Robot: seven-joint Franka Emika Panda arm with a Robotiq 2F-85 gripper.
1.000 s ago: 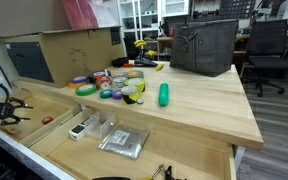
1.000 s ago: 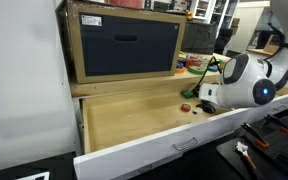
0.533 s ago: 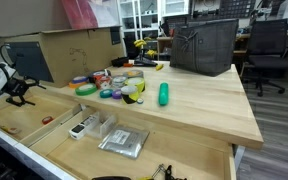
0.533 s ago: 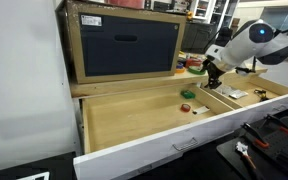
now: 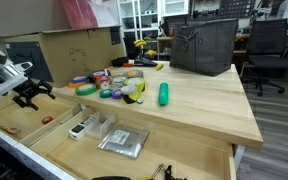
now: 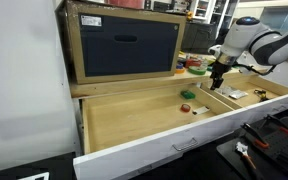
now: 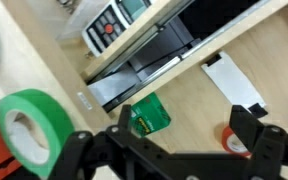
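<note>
My gripper (image 7: 164,150) is open and holds nothing, its black fingers (image 7: 252,135) wide apart above the floor of an open wooden drawer (image 6: 134,120). Straight below the gap lies a small green packet (image 7: 150,114). A small red round piece (image 7: 229,140) sits by the right finger, partly hidden behind it. In both exterior views the gripper (image 5: 29,92) (image 6: 217,82) hangs over the drawer's end next to the tabletop. The green packet (image 6: 187,95) and the red piece (image 6: 194,108) lie on the drawer floor under it, and the red piece (image 5: 46,120) shows again from the far side.
A green tape roll (image 7: 29,125) lies at the tabletop's front edge. The drawer also holds a white card (image 7: 234,85), and the next drawer a white keypad device (image 5: 79,128) and a grey tray (image 5: 122,142). On the tabletop are tape rolls, a green bottle (image 5: 164,94), a black bag (image 5: 204,45) and a cardboard box (image 5: 69,55).
The gripper has risen from low inside the drawer to above it, and its jaws have spread wider. The things in the drawer have not visibly moved.
</note>
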